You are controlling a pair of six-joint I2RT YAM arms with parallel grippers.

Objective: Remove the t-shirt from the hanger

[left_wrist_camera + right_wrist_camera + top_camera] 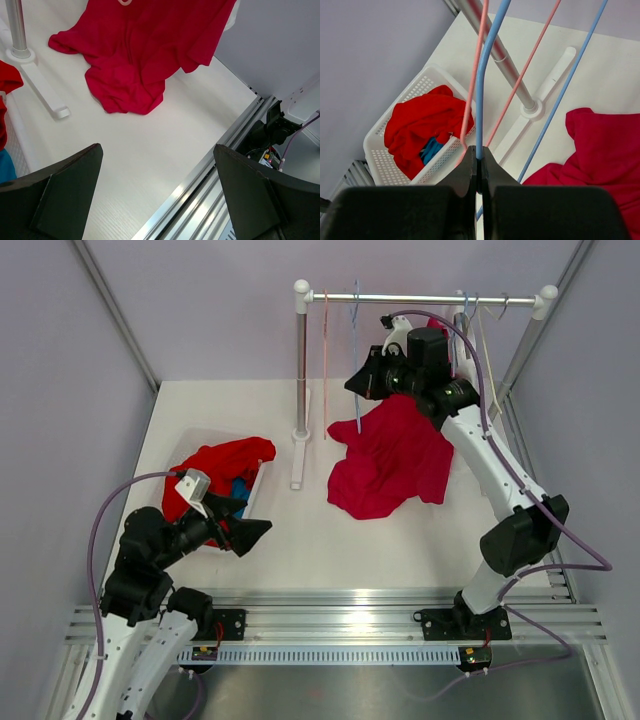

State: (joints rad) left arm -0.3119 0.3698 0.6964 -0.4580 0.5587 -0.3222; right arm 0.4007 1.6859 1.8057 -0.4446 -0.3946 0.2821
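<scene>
A crimson t-shirt lies spread and heaped on the white table, its upper part under my right arm; it also shows in the left wrist view and the right wrist view. A blue hanger hangs from the rail, its lower end beside the shirt's edge. I cannot tell whether the shirt still touches it. My right gripper is shut on the blue hanger's wire, jaws pinched round it. My left gripper is open and empty above the table's front.
A pink hanger hangs left of the blue one on the rack rail, by the post. Pale hangers hang at the rail's right end. A white basket holds red and blue clothes at the left.
</scene>
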